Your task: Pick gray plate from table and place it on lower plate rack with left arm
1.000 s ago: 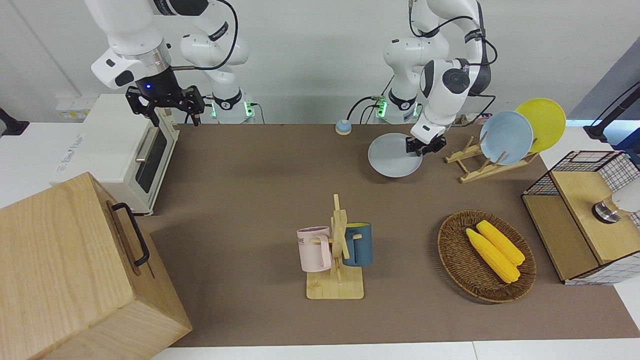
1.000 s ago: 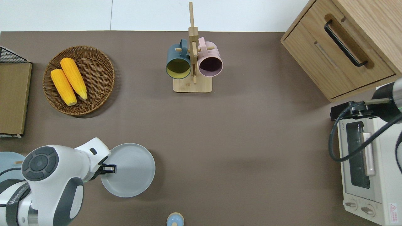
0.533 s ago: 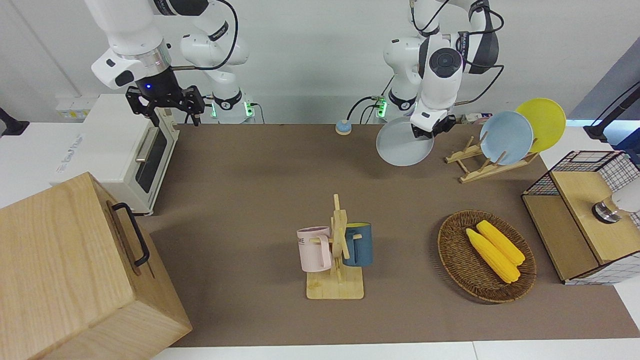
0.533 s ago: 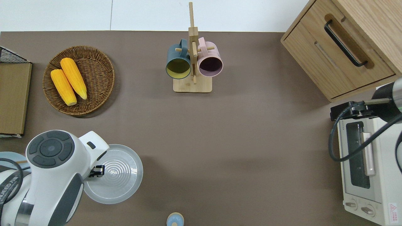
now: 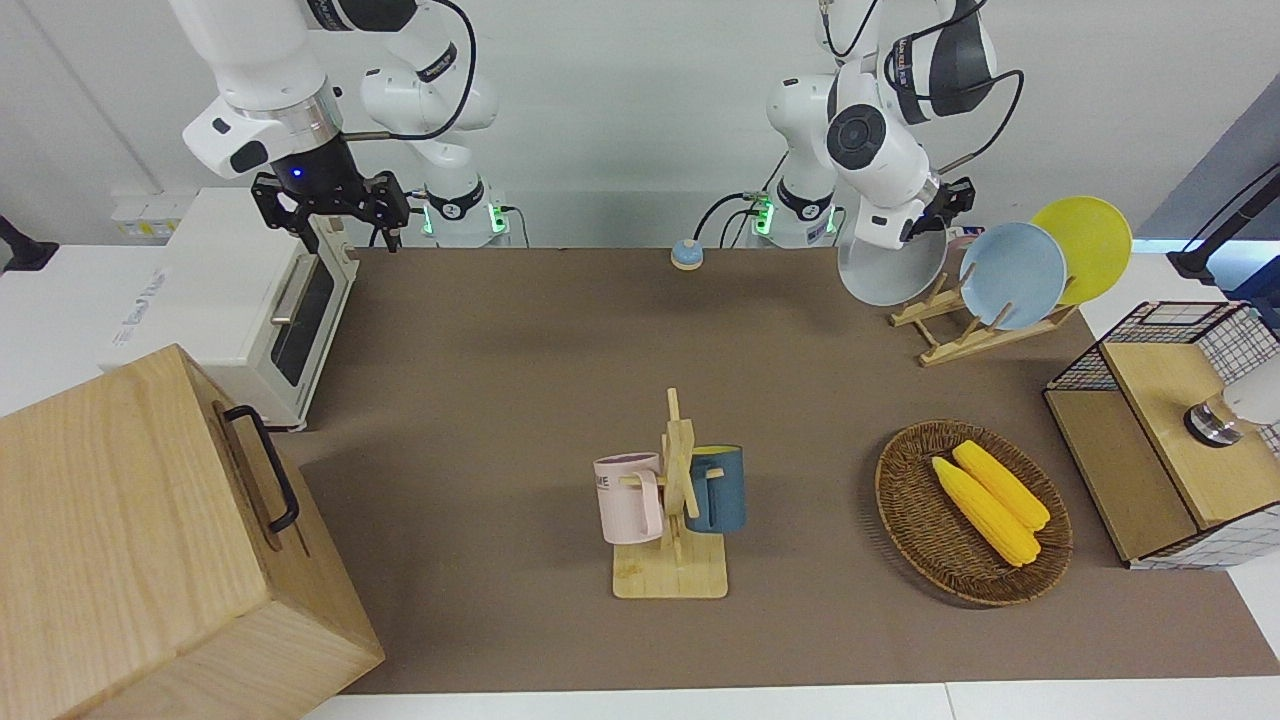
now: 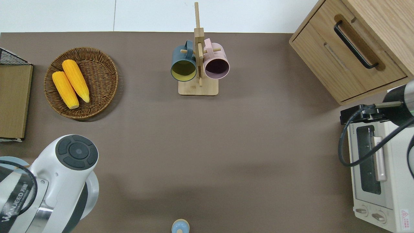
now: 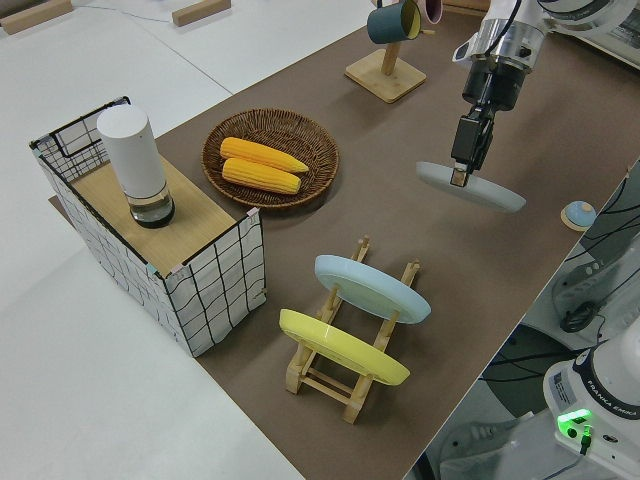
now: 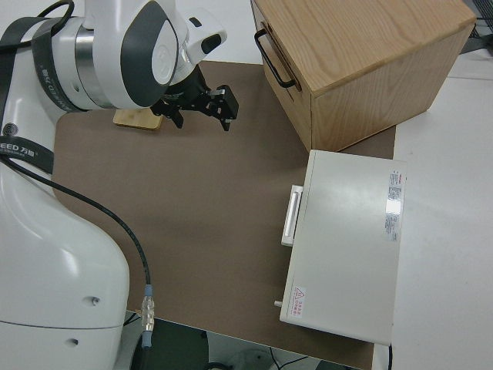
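My left gripper [image 5: 925, 225] is shut on the rim of the gray plate [image 5: 888, 270] and holds it tilted in the air, close beside the low end of the light-wood plate rack [image 5: 935, 310]. The left side view shows the gripper [image 7: 461, 176] gripping the plate [image 7: 485, 190] clear of the table, apart from the rack [image 7: 352, 257]. The rack's upper slots hold a sky-blue plate [image 5: 1012, 275] and a yellow plate [image 5: 1085, 245]. In the overhead view my arm hides nearly all of the plate. My right gripper [image 5: 330, 215] is parked and open.
A mug stand [image 5: 672, 500] with a pink and a blue mug stands mid-table. A wicker basket [image 5: 905, 500] holds two corn cobs. There is a small blue dome [image 5: 686, 254], a wire crate [image 5: 1150, 330], a toaster oven [image 5: 240, 300] and a wooden cabinet [image 5: 150, 540].
My left gripper has lifted the gray plate off the table, tipped it up and carried it toward the plate rack. The right arm has not moved.
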